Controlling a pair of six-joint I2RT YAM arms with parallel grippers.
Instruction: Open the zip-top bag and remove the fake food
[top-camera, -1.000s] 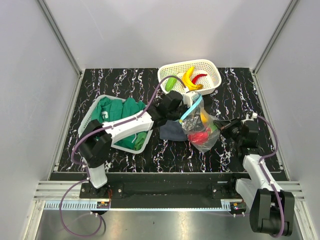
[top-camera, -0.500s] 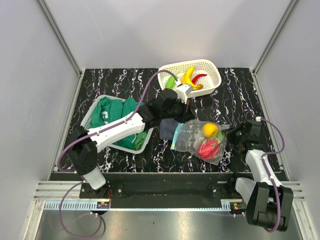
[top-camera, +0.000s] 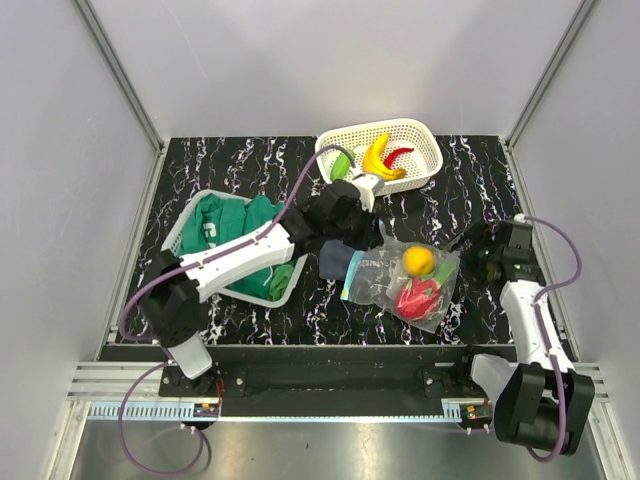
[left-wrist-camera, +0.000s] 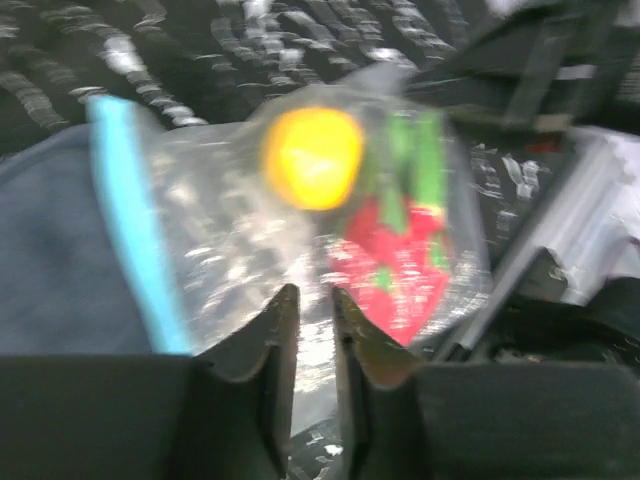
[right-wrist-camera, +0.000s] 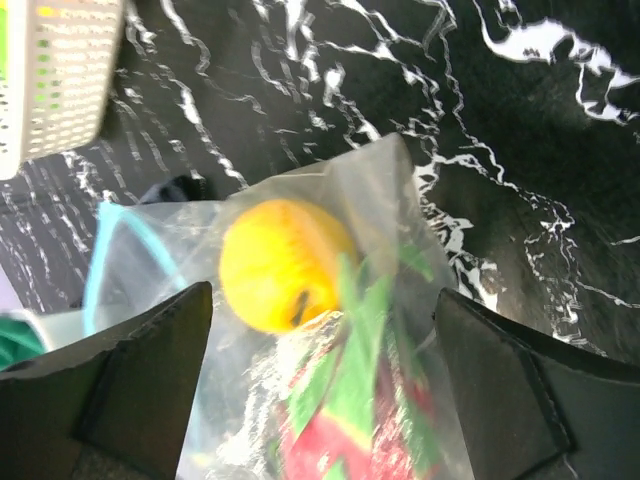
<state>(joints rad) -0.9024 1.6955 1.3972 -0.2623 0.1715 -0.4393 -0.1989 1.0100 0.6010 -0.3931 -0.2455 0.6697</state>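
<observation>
The zip-top bag (top-camera: 395, 280) lies flat on the black marbled table, its teal zip strip (top-camera: 352, 276) on the left over a dark blue cloth (top-camera: 333, 262). Inside it are a yellow-orange piece (top-camera: 418, 260) and a red-pink fruit with green leaves (top-camera: 414, 298). My left gripper (top-camera: 372, 235) hovers at the bag's upper left; in the left wrist view its jaws (left-wrist-camera: 308, 295) stand a narrow gap apart with nothing between them. My right gripper (top-camera: 470, 258) is wide open by the bag's right edge, and in its wrist view (right-wrist-camera: 322, 300) the fingers straddle the bag (right-wrist-camera: 330, 400) without touching it.
A white basket (top-camera: 425, 135) at the back holds a banana (top-camera: 378, 155), a green vegetable (top-camera: 342, 165) and a red chili (top-camera: 400, 153). A second white basket (top-camera: 190, 215) on the left holds green clothing (top-camera: 235, 235), with the left arm stretched over it.
The bag, raised between both grippers a second ago, now lies flat. The right gripper has let go, opened wide and pulled back right. The left gripper's jaws have closed to a narrow gap.
</observation>
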